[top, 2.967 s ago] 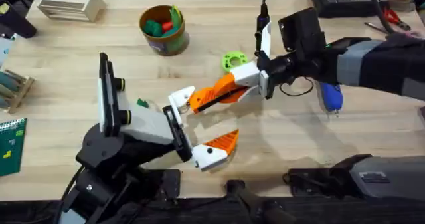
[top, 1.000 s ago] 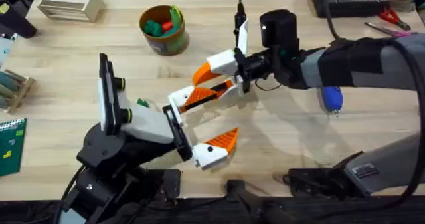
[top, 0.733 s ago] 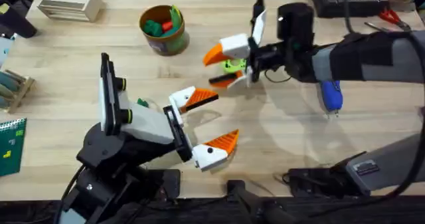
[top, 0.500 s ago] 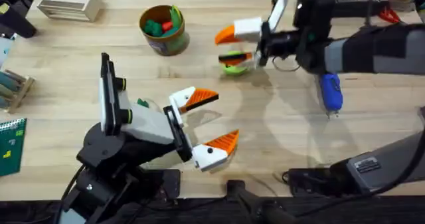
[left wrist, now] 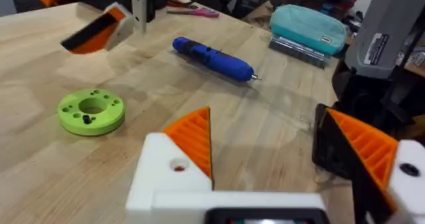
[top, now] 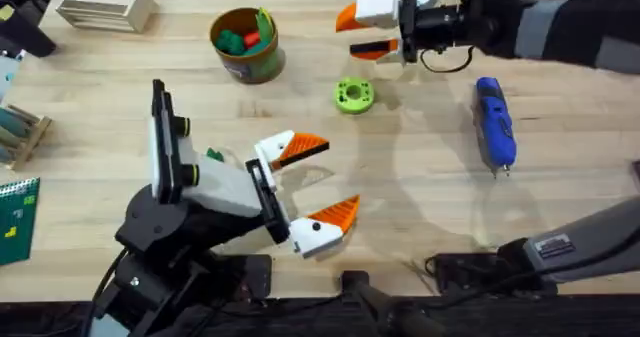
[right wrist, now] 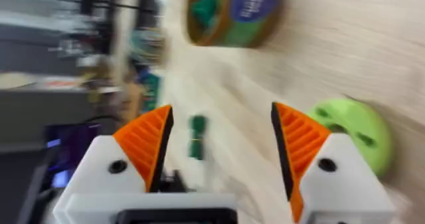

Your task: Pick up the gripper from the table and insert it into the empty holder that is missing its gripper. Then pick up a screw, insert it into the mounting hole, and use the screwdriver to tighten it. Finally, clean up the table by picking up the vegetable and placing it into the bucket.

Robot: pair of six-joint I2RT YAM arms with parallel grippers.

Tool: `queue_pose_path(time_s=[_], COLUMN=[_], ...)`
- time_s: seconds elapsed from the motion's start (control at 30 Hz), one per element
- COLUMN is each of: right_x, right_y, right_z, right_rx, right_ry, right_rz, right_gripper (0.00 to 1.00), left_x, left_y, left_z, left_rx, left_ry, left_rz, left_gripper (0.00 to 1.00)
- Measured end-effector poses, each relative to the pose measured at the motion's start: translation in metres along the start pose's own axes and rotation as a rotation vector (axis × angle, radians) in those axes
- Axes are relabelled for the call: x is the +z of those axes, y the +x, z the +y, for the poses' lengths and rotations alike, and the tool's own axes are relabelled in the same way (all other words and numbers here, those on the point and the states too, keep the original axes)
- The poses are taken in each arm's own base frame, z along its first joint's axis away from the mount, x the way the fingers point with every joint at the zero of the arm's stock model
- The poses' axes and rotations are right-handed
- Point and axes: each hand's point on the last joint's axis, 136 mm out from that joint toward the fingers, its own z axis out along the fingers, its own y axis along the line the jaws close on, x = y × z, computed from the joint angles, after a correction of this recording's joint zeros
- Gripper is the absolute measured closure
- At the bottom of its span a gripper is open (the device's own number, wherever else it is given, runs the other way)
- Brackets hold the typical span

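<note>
Left gripper (top: 305,182): parked low near the table's middle on the near side; fingers spread apart, nothing between them. Both white fingers carry orange tips: one tip (top: 298,148) on the far finger, another (top: 335,213) on the near finger. In the left wrist view the far tip (left wrist: 192,137) sits on its white mount.

Right gripper (top: 362,32): raised over the far side of the table, orange pads (right wrist: 149,141) parted, holding nothing.

Screwdriver (top: 495,122): blue handle, lying flat on the right half of the table, long axis running far-to-near, metal tip toward the near edge. Also seen from the left wrist (left wrist: 212,56).

Screw holder disc (top: 353,95): lime green, round, with holes, between the two grippers; a dark screw appears to stand in one hole in the left wrist view (left wrist: 91,111).

Vegetable (top: 214,155): small dark green piece on the table just beside the left arm, on its far left side; also caught by the right wrist (right wrist: 196,136).

Bucket (top: 245,44): olive cup with orange rim, at the far left-centre, already holding toy pieces.

Table (top: 420,187): pale wood.

Key relation: judged from the layout, the next step is the screw. The disc lies just nearward and slightly left of the right gripper, which is the nearer free arm; the screwdriver lies to its right and nearward, so a grasp would have to close across the handle's far-to-near axis.
</note>
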Motion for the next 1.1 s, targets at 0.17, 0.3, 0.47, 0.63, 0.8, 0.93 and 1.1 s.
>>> queue_pose_path(time_s=[0.17,0.3,0.47,0.63,0.8,0.93,1.1], right_x=[0.009,0.027,0.033,0.036,0.039,0.039,0.041], right_y=[0.026,0.066,0.075,0.078,0.076,0.075,0.072], right_z=[-0.027,-0.038,-0.041,-0.059,-0.068,-0.068,-0.066], right_rx=[-0.145,-0.460,-0.641,-0.687,-0.691,-0.698,-0.706], right_ry=[0.317,0.607,0.751,0.834,0.854,0.855,0.850], right_rz=[0.111,0.274,0.319,0.354,0.358,0.353,0.342], right_gripper=[0.156,0.156,0.341,0.522,0.569,0.589,0.638], left_x=[0.000,0.000,0.000,0.000,0.000,0.000,0.000], left_y=[0.000,0.000,0.000,0.000,0.000,0.000,0.000], left_z=[0.000,0.000,0.000,0.000,0.000,0.000,0.000], left_rx=[0.000,0.000,0.000,0.000,0.000,0.000,0.000], left_ry=[0.000,0.000,0.000,0.000,0.000,0.000,0.000], left_rz=[0.000,0.000,0.000,0.000,0.000,0.000,0.000], left_gripper=[0.014,0.014,0.014,0.013,0.014,0.014,0.014])
